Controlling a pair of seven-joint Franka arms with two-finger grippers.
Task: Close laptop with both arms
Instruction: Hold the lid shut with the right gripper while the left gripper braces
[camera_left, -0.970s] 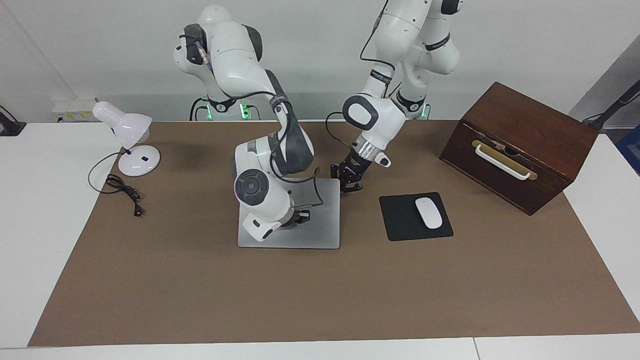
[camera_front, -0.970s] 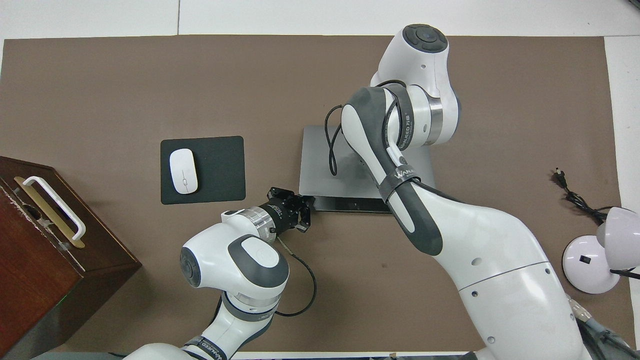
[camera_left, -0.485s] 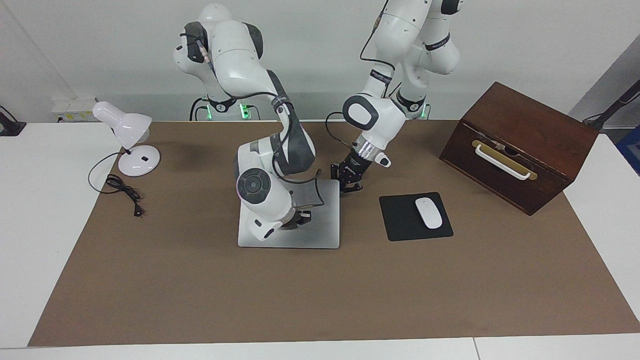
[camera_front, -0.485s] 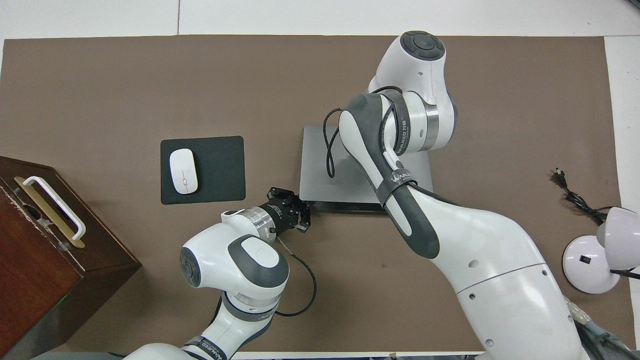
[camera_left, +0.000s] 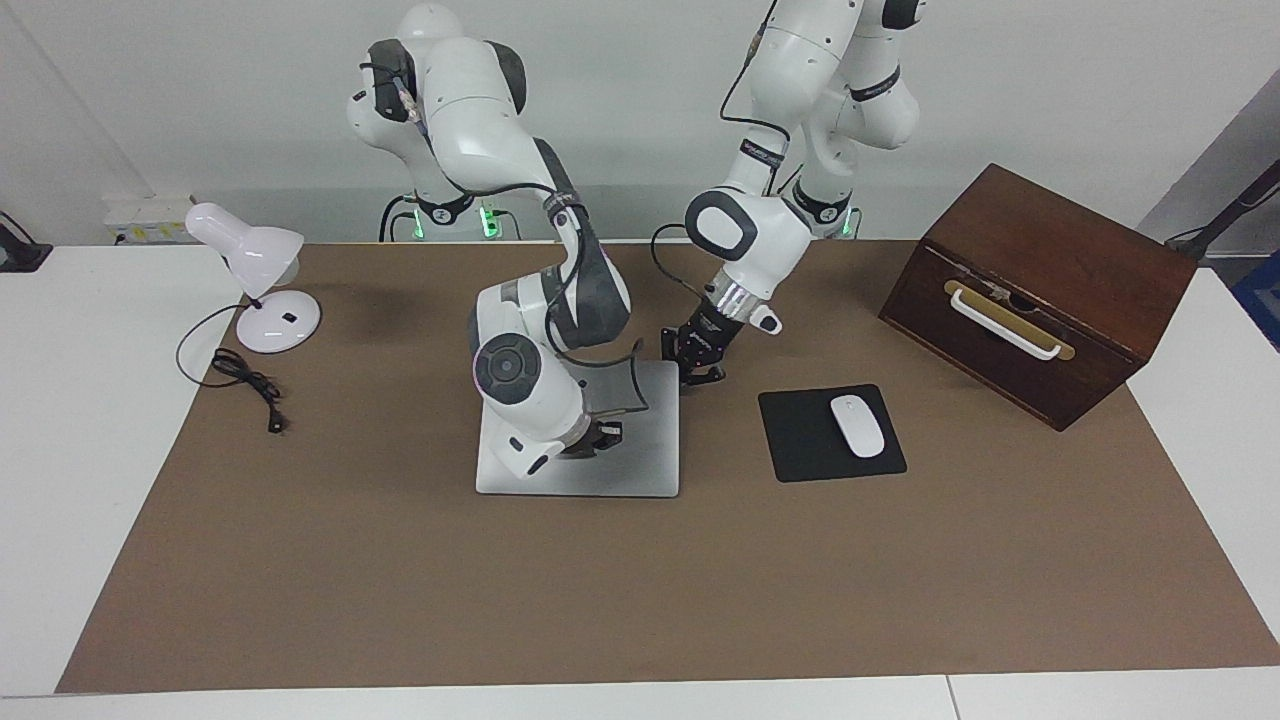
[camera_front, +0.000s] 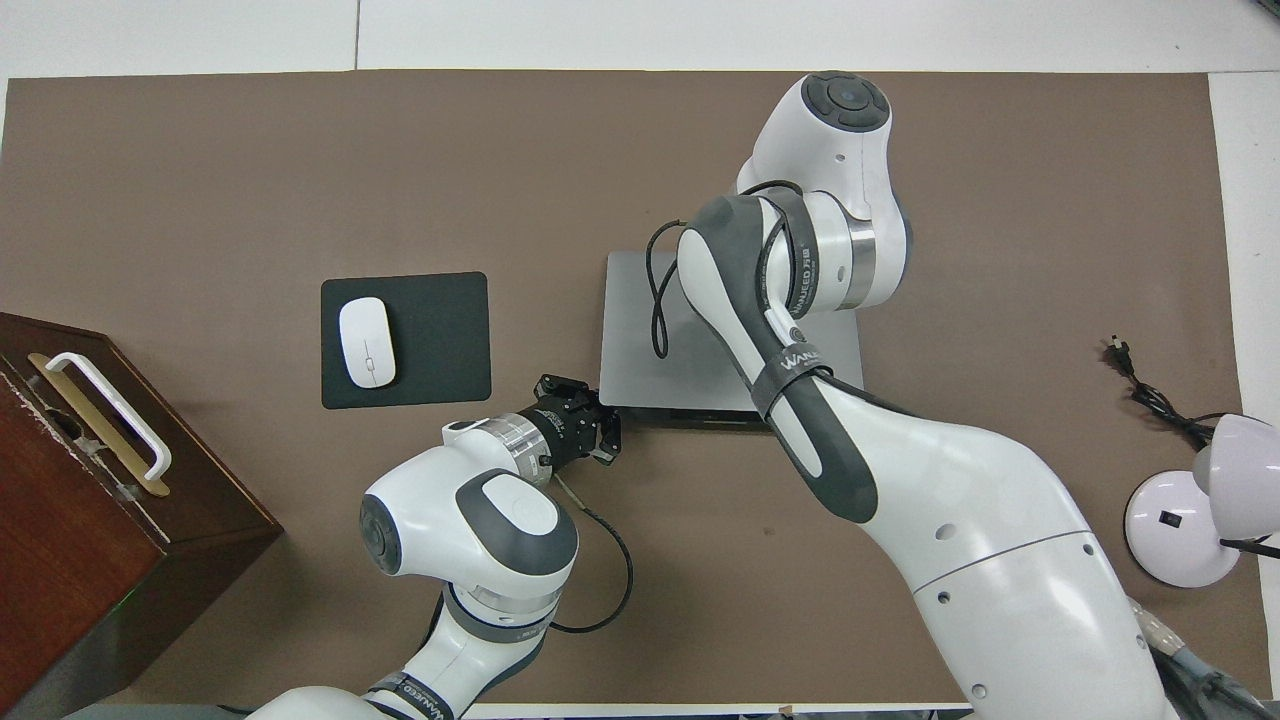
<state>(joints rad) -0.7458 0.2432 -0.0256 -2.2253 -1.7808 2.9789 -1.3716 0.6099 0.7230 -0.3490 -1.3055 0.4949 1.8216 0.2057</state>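
The silver-grey laptop (camera_left: 645, 470) (camera_front: 630, 340) lies in the middle of the brown mat with its lid down almost flat. Only a thin dark strip shows along its edge nearest the robots. My right gripper (camera_left: 603, 437) is shut and rests its tips on the lid. In the overhead view the right arm's own forearm hides it. My left gripper (camera_left: 700, 378) (camera_front: 608, 437) is shut too. It sits low at the laptop's corner nearest the robots, on the mouse pad's side, holding nothing.
A black mouse pad (camera_left: 800, 445) (camera_front: 440, 330) with a white mouse (camera_left: 858, 426) (camera_front: 366, 342) lies beside the laptop. A brown wooden box (camera_left: 1050, 260) (camera_front: 100, 530) stands at the left arm's end. A white desk lamp (camera_left: 262, 270) (camera_front: 1180, 530) stands at the right arm's end.
The dark strip at the laptop's edge nearest the robots has narrowed as the lid sank lower. The right arm's wrist drew slightly toward the robots. The left gripper barely moved.
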